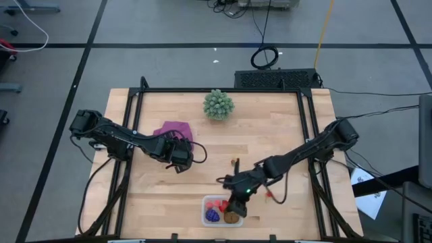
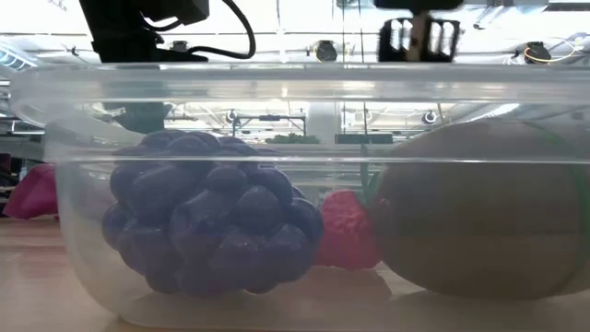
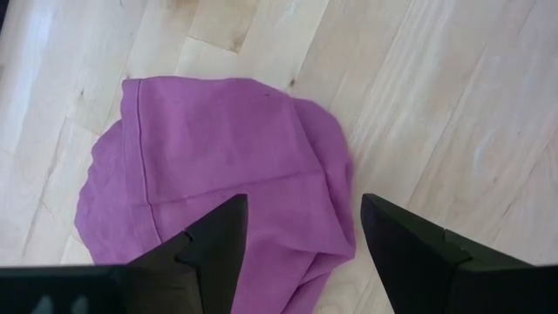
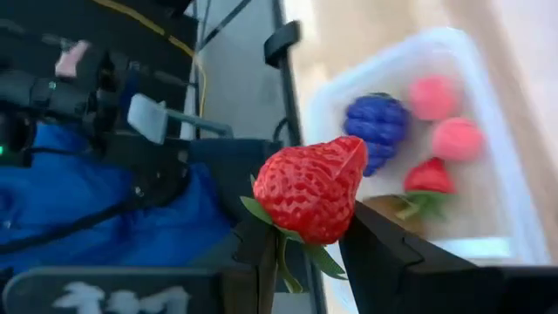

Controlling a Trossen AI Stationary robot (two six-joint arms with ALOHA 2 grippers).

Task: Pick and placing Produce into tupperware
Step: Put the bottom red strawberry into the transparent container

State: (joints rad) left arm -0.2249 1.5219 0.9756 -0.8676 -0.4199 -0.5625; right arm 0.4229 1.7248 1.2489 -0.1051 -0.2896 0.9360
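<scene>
— Wooden bench [image 1: 270, 135]: where's the tupperware [image 1: 222, 210]?
— Near edge, holding grape cluster [image 4: 377, 127], kiwi [image 2: 479, 217], berries.
— Right gripper [image 4: 305, 249]?
— Above it, fingers clamped on a strawberry [image 4: 311, 187].
— Left gripper [image 3: 301, 231]?
— Fingers spread over purple cloth [image 3: 218, 166].

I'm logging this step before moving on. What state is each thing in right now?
Tub: open, upright, partly filled.
Grapes: in the tub.
Kiwi: in the tub.
Strawberry: gripped, above the tub.
Right gripper: shut on the strawberry.
Left gripper: open over the cloth.
Cloth: crumpled on the table.
</scene>
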